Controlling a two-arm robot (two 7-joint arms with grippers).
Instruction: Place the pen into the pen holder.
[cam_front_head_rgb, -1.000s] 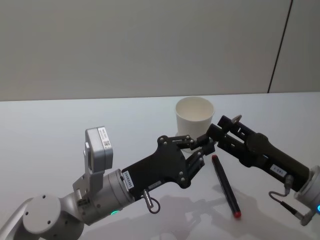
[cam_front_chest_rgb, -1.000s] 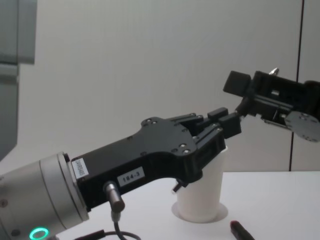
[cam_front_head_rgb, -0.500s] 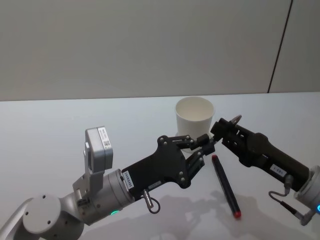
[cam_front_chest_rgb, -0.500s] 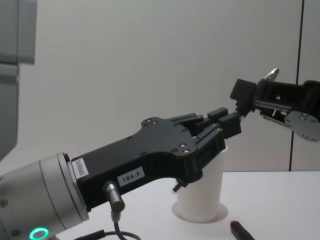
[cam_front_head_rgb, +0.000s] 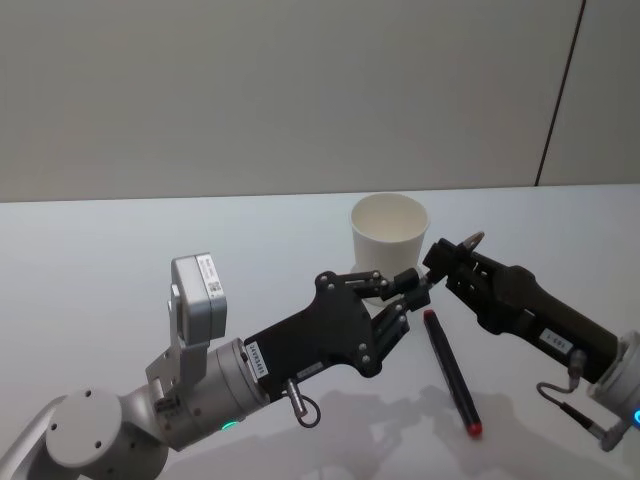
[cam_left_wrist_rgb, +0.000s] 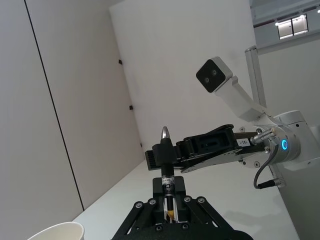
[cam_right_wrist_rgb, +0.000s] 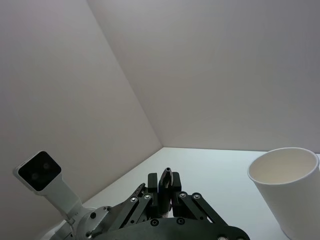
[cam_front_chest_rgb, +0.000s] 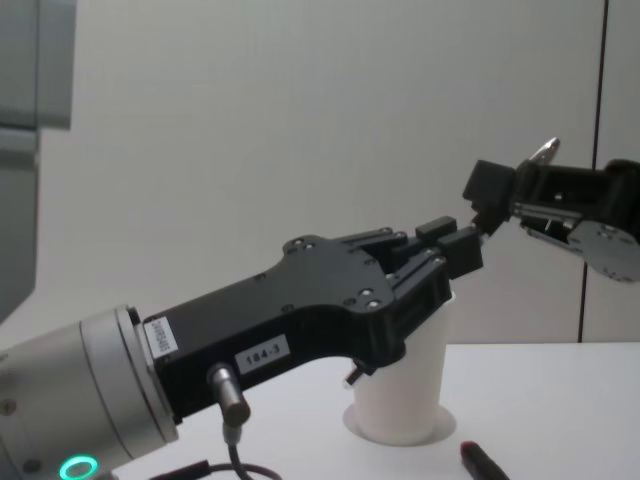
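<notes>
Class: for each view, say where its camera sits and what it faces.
Head: high up, looking down at the table and cup; both arms, left claw beside right claw.
Chest: lower, looking across; left arm large, right claw at right.
Left wrist: on the left arm, looking past its claw at the pen and right arm.
Right wrist: on the right arm, facing the left arm and cup.
Shared: both wrist views show the pen's tip.

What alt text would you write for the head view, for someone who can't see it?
The left tool and right tool meet beside a white cup, both gripping one silver-tipped pen. A black marker with red ends lies on the white table nearer the robot.
</notes>
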